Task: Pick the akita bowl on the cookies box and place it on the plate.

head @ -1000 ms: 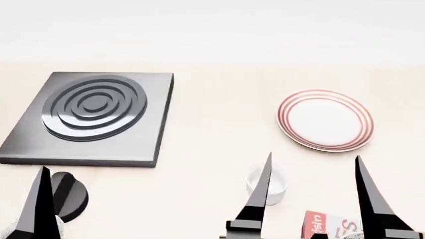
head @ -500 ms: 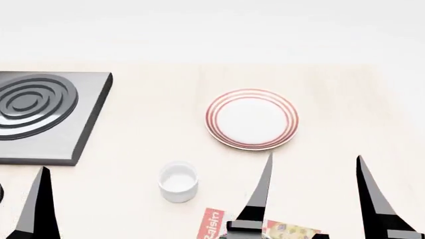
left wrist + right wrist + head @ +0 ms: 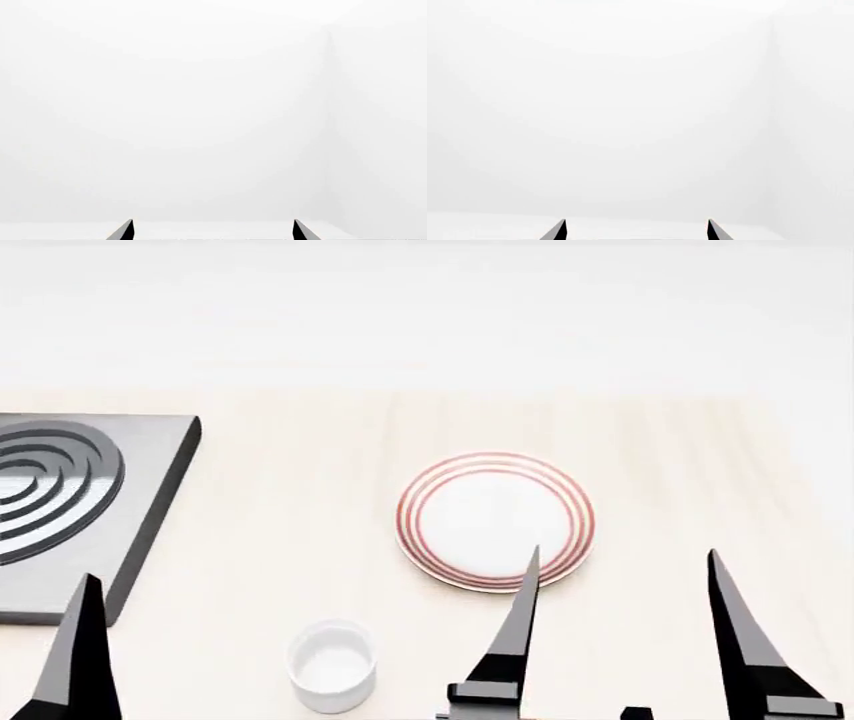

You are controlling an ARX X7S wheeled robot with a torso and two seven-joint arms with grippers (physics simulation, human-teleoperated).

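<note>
Head view: the plate lies flat on the pale wooden table, at mid-table. The right gripper is raised in the foreground with its two dark fingers spread wide and nothing between them; the tip of its inner finger overlaps the plate's near rim in the picture, and the rest of the plate lies beyond the gripper. A plain white cup stands upright on the table nearer the robot than the plate and to the left of the right gripper. A dark stove slab with raised rings lies at the table's left. Only one finger of the left gripper shows, at lower left, so its state cannot be told there. The bowl and the box are out of view. Wrist views: each shows only blank white wall and two parted fingertips, of the left gripper and the right gripper, with no object between them, so both stand open.
</note>
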